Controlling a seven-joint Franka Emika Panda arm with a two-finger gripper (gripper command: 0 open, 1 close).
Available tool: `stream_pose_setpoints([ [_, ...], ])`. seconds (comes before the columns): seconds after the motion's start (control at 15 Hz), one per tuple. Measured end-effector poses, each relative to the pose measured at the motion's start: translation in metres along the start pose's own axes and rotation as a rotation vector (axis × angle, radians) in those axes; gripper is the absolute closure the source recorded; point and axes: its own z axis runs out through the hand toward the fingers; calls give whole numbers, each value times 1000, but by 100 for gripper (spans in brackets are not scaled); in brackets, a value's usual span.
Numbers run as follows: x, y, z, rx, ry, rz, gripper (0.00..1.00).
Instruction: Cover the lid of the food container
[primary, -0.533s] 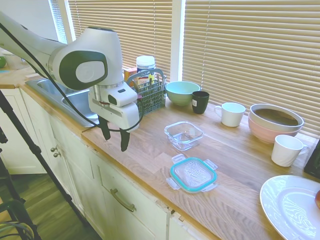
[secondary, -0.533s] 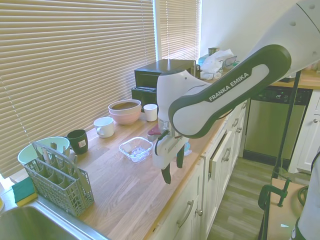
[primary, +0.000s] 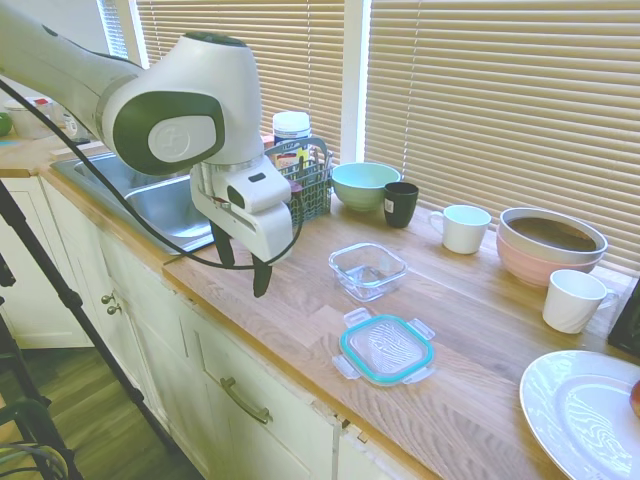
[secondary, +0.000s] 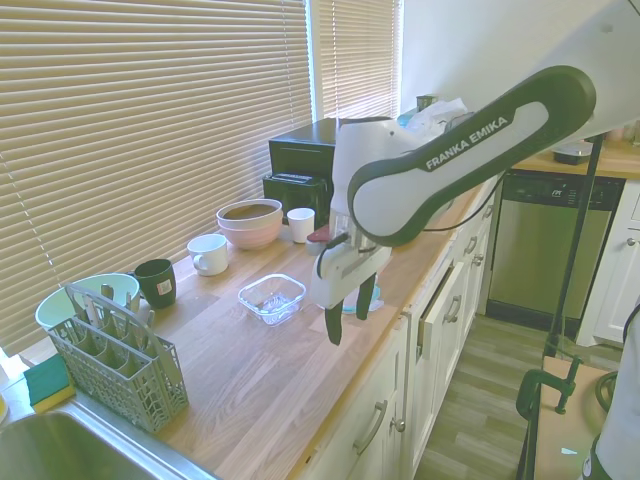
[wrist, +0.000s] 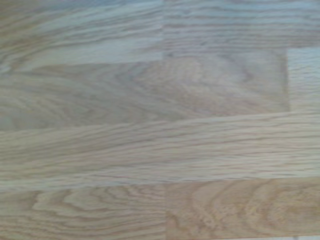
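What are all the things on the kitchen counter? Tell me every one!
lid: 1, clear with teal rim, near counter's front edge
food container: 1, clear glass, just behind the lid
bowls: 2, mint-green and pink, by the blinds
mugs: 3, black, white, white
plate: 1, white, far end
cutlery basket: 1, grey, beside sink
sink: 1, steel
end effector: 1, open, empty, above bare wood
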Motion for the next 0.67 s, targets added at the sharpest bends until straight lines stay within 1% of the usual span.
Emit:
stream_pose_setpoints([
  [0.2,34,35,-5,48,-22,46,0],
  [0.4,62,63,-7,100,-41,74,0],
  [0.47,73,69,-8,115,-46,81,0],
  [0.67,115,80,-9,138,-66,92,0],
])
